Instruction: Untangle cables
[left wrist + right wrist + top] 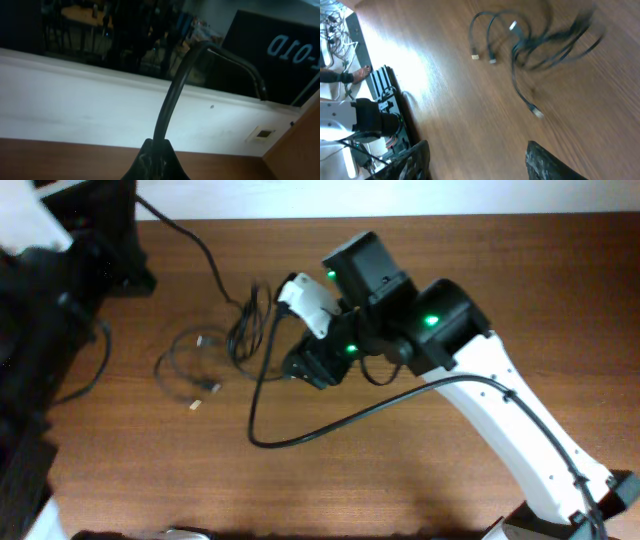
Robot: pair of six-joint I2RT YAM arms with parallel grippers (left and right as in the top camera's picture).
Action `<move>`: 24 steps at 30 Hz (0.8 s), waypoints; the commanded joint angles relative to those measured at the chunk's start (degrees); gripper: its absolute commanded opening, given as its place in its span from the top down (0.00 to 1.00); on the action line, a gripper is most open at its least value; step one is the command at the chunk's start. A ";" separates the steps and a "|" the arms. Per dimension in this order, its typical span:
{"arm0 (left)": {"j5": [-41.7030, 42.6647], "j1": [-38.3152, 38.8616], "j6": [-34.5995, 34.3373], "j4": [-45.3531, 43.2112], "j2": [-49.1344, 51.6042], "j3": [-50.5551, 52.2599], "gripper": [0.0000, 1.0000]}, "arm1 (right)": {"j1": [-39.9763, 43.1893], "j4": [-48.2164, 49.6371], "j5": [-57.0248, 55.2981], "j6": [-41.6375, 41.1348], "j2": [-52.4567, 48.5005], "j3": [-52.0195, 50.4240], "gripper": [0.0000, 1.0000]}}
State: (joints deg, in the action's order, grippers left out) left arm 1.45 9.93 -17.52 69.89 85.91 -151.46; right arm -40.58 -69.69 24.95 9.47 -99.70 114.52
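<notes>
Cables [520, 45] lie ahead of parted right fingers [415, 160].

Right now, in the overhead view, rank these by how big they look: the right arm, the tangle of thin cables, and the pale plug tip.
1. right arm, largest by far, though also nearer the camera
2. tangle of thin cables
3. pale plug tip, a mere speck
</notes>
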 commanded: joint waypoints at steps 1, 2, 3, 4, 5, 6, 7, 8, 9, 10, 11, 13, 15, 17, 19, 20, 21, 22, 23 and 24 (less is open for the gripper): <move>0.02 -0.26 0.48 -0.92 -3.10 -0.59 1.00 | -4.57 2.67 -0.11 7.37 -2.34 -0.31 0.34; -0.07 -0.26 0.50 -0.90 -3.58 -0.59 1.00 | -5.79 3.98 -0.11 9.46 -2.38 -0.31 0.30; -1.01 -0.26 0.52 -0.87 -4.00 -0.59 1.00 | -6.64 5.81 -0.15 9.81 -2.38 -0.31 0.27; -4.13 -0.26 0.72 -0.81 -4.76 -0.59 1.00 | -7.04 8.39 -0.13 9.77 -2.40 -0.31 0.26; -5.44 -0.26 0.94 -0.83 -5.29 -0.59 1.00 | -7.04 9.09 -0.13 9.77 -2.62 -0.31 0.26; -6.47 -0.26 0.96 -0.87 -5.88 -0.59 1.00 | -7.04 9.03 -0.13 9.77 -3.23 -0.37 0.26; -7.26 -0.26 0.94 -1.03 -6.38 -0.59 1.00 | -7.04 8.85 -0.11 9.79 -4.15 -0.70 0.26; -7.80 -0.26 0.94 -1.81 -6.73 -0.59 1.00 | -7.04 8.85 -0.11 9.77 -5.42 -1.01 0.26; -10.40 -0.26 2.10 -5.03 -7.82 -0.59 1.00 | -7.04 8.94 0.11 9.79 -6.67 -1.01 0.26; -12.98 -0.26 3.08 -6.05 -8.28 -0.59 1.00 | -7.04 9.14 0.11 9.79 -6.67 -1.01 0.26; -15.13 -0.26 3.74 -6.40 -8.46 -0.59 1.00 | -7.04 9.75 0.11 9.77 -6.60 -0.96 0.26; -20.79 -0.26 4.42 -4.37 -7.30 -0.57 1.00 | -6.58 10.67 -0.15 9.73 -5.60 -0.42 0.26; -21.70 -0.26 5.86 -4.17 -5.14 -0.57 1.00 | -4.57 10.40 -3.41 6.67 -3.50 2.82 0.26; -22.64 -0.26 5.95 -6.29 -2.82 -0.57 1.00 | -0.57 7.63 -4.87 6.34 -0.26 7.39 0.26; -25.75 -0.26 8.87 -15.80 -1.79 -0.57 1.00 | 2.36 3.69 -4.87 6.36 2.19 7.78 0.26; -25.77 -0.26 13.11 -21.07 -1.33 -0.57 1.00 | 3.19 1.44 -4.85 6.34 2.36 7.78 0.26; -26.80 -0.26 19.06 -27.21 -0.68 -0.57 1.00 | 3.21 -0.35 -5.05 6.38 2.36 7.76 0.26; -31.04 -0.26 25.20 -33.59 0.50 -0.57 1.00 | 3.21 -1.57 -5.38 6.38 2.84 7.78 0.26; -32.37 -0.26 26.67 -34.97 1.38 -0.57 1.00 | 3.21 -1.95 -6.56 6.36 3.34 7.78 0.26; -31.45 -0.26 26.64 -33.66 2.49 -0.57 1.00 | 3.19 -1.99 -9.11 6.34 4.28 7.82 0.26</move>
State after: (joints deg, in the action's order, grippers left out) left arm -26.89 9.93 2.17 35.51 86.52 -151.61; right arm -37.26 -71.61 19.75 16.43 -96.49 122.04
